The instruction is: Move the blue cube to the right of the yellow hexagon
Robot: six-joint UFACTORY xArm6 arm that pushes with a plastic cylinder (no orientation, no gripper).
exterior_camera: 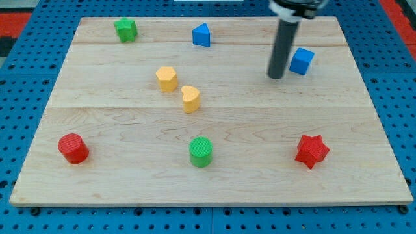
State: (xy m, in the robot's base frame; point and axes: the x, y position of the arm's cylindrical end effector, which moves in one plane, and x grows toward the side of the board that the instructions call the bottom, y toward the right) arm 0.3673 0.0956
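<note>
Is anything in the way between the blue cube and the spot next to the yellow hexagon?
Nothing visible blocks the board itself, but my tip sits just on the view's left of the blue cube, on the side it must travel toward. The yellow hexagon has a yellow heart at its lower right, close to the goal spot.

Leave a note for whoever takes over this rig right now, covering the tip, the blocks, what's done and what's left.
My tip sits just to the view's left of the blue cube, close beside it; contact cannot be judged.
The yellow hexagon lies well toward the view's left, with the yellow heart just below and to its right.
Done: tip brought up beside the cube; the cube is already on the hexagon's right, but far off.
Left: probably get round to the cube's far side and push it leftward, stopping right of the hexagon and steering clear of the heart.
</note>
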